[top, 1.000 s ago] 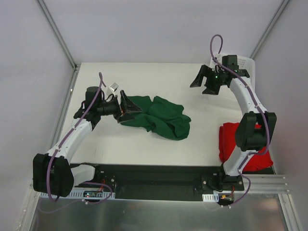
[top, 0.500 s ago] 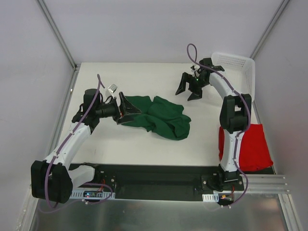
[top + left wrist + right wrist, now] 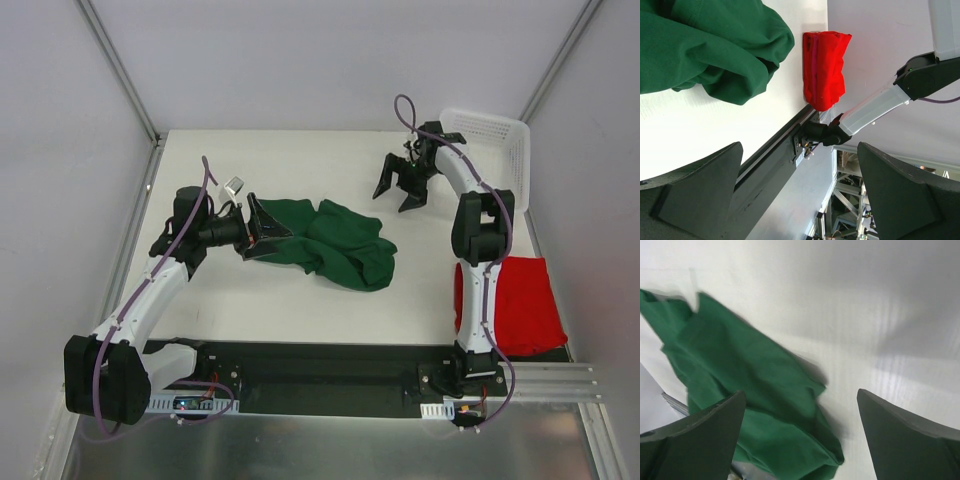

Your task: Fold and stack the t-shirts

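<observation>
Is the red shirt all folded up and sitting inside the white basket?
Not quite. The red shirt is folded up, but it is not inside the white basket. It lies on the table near the front right corner, apart from the basket. The top external view shows this.

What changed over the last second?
Right gripper, open, swung from the basket leftward in the top view, toward the green shirt; its elbow no longer hides the red shirt. Nothing grasped or released. Left gripper, open at the green shirt's edge, and both shirts stayed put.
</observation>
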